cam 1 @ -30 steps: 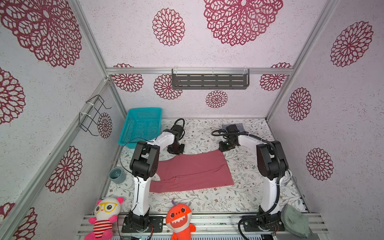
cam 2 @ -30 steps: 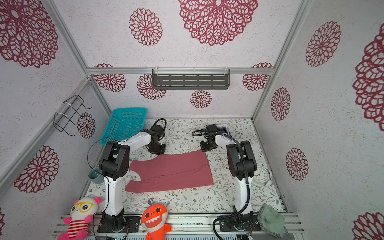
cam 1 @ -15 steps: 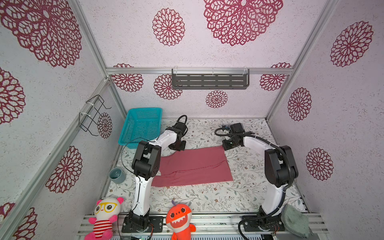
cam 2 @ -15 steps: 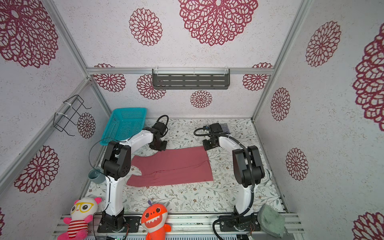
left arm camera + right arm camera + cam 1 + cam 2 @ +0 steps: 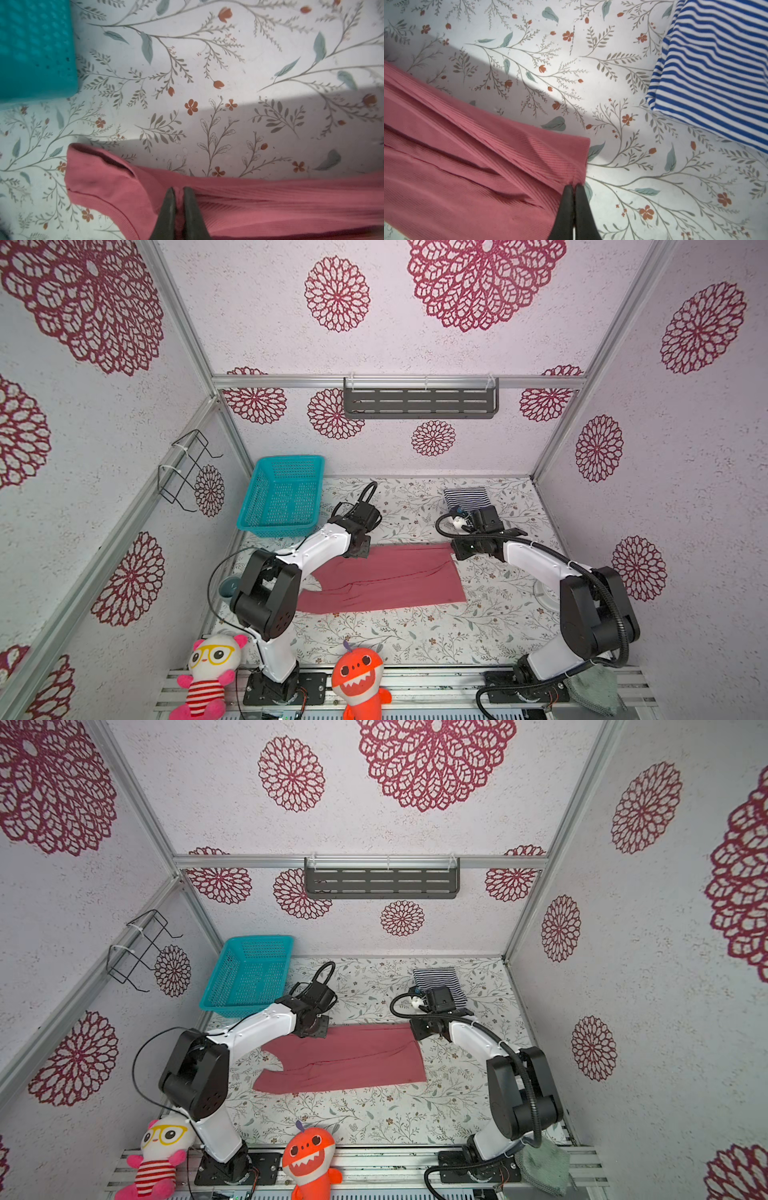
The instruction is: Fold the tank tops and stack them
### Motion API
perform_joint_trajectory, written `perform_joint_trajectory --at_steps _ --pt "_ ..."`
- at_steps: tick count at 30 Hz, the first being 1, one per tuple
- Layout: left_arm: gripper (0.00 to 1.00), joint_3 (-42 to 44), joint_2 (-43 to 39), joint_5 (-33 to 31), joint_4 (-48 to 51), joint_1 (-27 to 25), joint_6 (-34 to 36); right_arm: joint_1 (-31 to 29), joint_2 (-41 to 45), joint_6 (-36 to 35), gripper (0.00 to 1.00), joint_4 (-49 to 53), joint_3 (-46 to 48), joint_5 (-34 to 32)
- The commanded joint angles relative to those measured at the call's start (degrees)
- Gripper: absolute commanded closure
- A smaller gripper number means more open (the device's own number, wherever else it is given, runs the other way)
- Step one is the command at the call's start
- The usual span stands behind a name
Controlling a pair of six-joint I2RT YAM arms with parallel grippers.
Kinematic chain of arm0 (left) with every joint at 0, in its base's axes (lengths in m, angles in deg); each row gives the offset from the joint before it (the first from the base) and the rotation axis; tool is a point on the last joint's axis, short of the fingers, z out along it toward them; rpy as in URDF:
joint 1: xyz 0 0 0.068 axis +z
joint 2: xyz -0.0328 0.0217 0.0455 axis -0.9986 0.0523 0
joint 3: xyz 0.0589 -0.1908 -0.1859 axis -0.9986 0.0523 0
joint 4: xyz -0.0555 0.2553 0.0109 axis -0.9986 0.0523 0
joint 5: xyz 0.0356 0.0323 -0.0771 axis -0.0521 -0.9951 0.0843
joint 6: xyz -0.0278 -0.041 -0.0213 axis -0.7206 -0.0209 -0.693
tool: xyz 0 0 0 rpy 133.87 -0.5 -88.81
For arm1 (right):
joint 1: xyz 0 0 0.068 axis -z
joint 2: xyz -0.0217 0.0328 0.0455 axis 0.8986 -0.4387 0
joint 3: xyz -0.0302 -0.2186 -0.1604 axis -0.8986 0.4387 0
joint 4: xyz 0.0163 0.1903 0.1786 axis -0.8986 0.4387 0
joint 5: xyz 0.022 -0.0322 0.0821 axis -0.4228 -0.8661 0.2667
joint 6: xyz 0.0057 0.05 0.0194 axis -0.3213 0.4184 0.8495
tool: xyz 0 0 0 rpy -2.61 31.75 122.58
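Observation:
The rose-red tank top [image 5: 386,580] [image 5: 345,1056] lies spread across the middle of the floral table, with its straps toward the left. My left gripper [image 5: 357,549] [image 5: 177,189] is shut on its far edge near a strap, and red fabric is pinched between the fingers. At the far right corner of the hem [image 5: 579,158], my right gripper [image 5: 459,551] [image 5: 573,186] is shut on the cloth. The striped tank top [image 5: 465,497] [image 5: 716,72] lies folded at the back right, just behind the right wrist.
A teal basket [image 5: 282,493] [image 5: 31,47] stands at the back left, close to the left gripper. A small mug [image 5: 226,587] sits by the left wall. Two plush toys [image 5: 210,672] [image 5: 359,676] and a grey-green cloth [image 5: 594,691] lie on the front rail.
Both grippers kept hold of the red top's far edge and drew it toward the back. Its near edge slid away from the front. The right arm has lifted its gripper.

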Motion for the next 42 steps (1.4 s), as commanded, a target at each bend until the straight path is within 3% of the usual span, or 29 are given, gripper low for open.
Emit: perform_joint_trajectory --at_steps 1,8,9,10,12,14,16,18,21,23,28,31,35,42 --pt "1.0 5.23 -4.45 -4.59 -0.48 -3.23 -9.58 -0.28 4.99 1.55 1.0 -3.8 4.76 -2.23" --pt "1.0 23.6 -12.89 -8.72 -3.28 -11.41 -32.45 -0.83 14.23 7.36 1.0 -10.82 17.1 -2.13" --pt "0.98 25.93 -14.46 -9.69 -3.39 -12.7 -36.16 -0.87 15.85 8.29 0.96 -11.96 19.1 -2.17" --pt "0.78 27.68 -16.39 -10.16 -3.65 -13.49 -38.36 -0.84 17.42 9.23 0.8 -12.91 20.58 -2.07" --pt "0.48 29.05 -20.89 -11.35 -3.12 -13.75 -39.67 -0.84 19.45 10.05 0.51 -12.91 21.82 -1.74" --pt "0.3 28.57 -25.78 -12.37 -2.0 -13.6 -38.56 -0.68 20.64 10.42 0.43 -11.47 20.89 -1.16" --pt "0.23 26.88 -30.81 -12.57 -0.73 -12.76 -36.45 -0.68 20.97 10.67 0.42 -9.28 18.66 -0.67" --pt "0.22 25.63 -34.21 -10.33 0.3 -10.53 -34.93 -0.64 20.5 11.82 0.42 -6.88 15.97 -1.16" --pt "0.27 26.06 -36.37 -1.94 -1.43 -4.72 -31.09 -0.96 17.44 17.19 0.49 -2.49 10.98 -1.06" --pt "0.33 26.53 -35.35 1.32 -3.44 -2.5 -29.46 -2.45 14.56 21.6 0.57 0.74 7.9 -0.62" --pt "0.47 24.75 -26.78 6.99 -5.77 -2.54 -28.48 -7.38 10.45 31.4 0.67 7.04 5.51 -1.91" --pt "0.49 25.27 -23.47 10.36 -8.92 -2.73 -28.43 -9.5 10.61 36.85 0.66 4.86 8.16 2.12" --pt "0.49 26.04 -21.65 11.89 -11.05 -2.77 -29.13 -11.7 9.51 42.42 0.54 1.55 11.9 4.62" --pt "0.49 28.42 -21.17 13.11 -13.3 -2.9 -30.4 -13.07 5.04 47.49 0.6 -6.77 15.42 7.86"
